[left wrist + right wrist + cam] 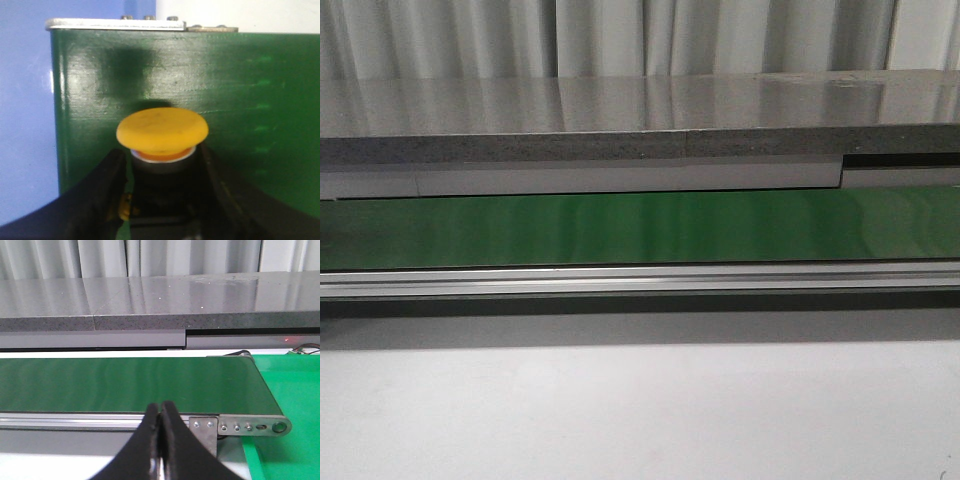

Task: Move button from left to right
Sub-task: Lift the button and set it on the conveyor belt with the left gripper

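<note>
Fig.: my left gripper [162, 192] opens around the button's black body, over the green belt [225, 90] near its end. My right gripper [161, 440], fingers pressed together, waits at belt's opposite end. Step: reach/open; next, prob. close on button.

Belt [640, 228] running left to right across the front view, rail [640, 278] along its near edge, ledge [640, 120] behind it, button [162, 131] over the belt's end, between the left gripper [162, 200] fingers, right gripper [161, 440] before the rail near the belt's right end
</note>
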Available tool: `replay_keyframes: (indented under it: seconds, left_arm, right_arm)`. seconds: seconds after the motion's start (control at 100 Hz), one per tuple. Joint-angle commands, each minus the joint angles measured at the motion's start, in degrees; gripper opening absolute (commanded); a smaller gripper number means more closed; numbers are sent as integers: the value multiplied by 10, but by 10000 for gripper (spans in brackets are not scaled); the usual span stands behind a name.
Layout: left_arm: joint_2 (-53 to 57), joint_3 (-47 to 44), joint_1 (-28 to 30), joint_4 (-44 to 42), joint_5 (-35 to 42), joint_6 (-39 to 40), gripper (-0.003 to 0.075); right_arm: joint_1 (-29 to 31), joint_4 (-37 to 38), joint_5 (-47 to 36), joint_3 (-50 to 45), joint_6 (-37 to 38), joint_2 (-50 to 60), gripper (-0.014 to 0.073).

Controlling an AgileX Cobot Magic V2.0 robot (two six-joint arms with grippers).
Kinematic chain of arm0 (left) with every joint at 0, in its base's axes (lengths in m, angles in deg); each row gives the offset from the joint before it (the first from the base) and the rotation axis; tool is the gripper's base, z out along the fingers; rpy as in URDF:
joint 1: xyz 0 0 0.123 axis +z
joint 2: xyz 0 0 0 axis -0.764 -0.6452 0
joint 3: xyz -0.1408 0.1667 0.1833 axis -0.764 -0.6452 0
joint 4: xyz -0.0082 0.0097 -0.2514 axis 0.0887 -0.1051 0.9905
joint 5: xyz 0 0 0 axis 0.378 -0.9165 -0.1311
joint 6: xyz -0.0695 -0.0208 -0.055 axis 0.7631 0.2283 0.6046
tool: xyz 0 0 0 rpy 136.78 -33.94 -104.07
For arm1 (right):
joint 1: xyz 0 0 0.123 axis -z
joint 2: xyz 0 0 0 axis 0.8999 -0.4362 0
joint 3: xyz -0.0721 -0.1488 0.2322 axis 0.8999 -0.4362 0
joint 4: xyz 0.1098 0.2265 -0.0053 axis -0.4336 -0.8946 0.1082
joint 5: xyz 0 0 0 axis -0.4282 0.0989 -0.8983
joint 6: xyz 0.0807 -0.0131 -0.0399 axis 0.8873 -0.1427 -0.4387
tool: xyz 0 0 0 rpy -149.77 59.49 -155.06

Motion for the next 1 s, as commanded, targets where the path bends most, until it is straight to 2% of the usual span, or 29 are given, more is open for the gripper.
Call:
replay_keyframes:
  seconds: [0.0,0.08,0.17,0.39,0.66,0.81,0.99]
  left_arm:
    - [32,14,-7,2,4,-1,322]
    - [32,14,-10,2,-1,-1,434]
    - [32,14,-12,2,-8,-1,485]
    - [39,14,-12,26,-12,-3,484]
    - [115,12,-22,52,39,-20,484]
    - [194,-28,-45,52,107,-22,484]
    - [327,-149,-97,52,225,-33,484]
  right_arm:
    - [-1,4,-50,8,-1,12,-68]
    - [-1,4,-50,8,-1,12,-68]
    - [-1,4,-50,8,-1,12,-68]
    - [-1,4,-50,8,-1,12,-68]
    - [-1,4,-50,8,-1,12,-68]
    - [-1,4,-50,8,-1,12,-68]
    - [-1,4,-50,8,-1,12,-68]
